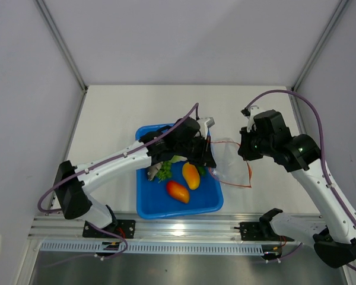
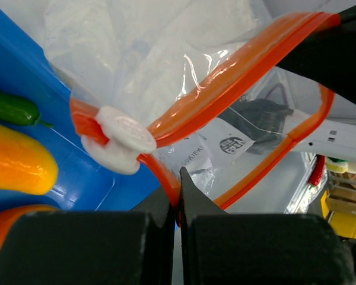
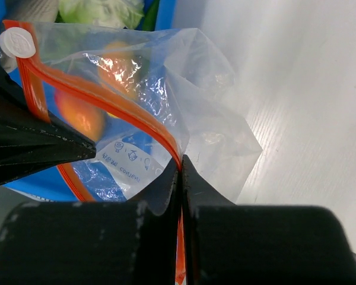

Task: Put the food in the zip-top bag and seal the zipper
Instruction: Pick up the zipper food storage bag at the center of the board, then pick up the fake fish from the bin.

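Zip-top bag point(image 1: 230, 155) hangs just right of centre in the top view, beside the blue tray point(image 1: 147, 205), held between both arms, with the left gripper point(image 2: 179, 178) pinched tight on its orange zipper point(image 2: 243, 65) near the white slider point(image 2: 121, 139) and the right gripper point(image 3: 181, 166) likewise clamped on that strip.

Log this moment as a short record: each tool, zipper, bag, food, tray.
left tool: shut on the zipper near the white slider
right tool: shut on the zipper
zipper state: strips apart, mouth open
bag: zip-top bag, held between the arms, right of the blue tray
food: orange-yellow fruit, red-orange fruit, leafy green bunch, all in the tray
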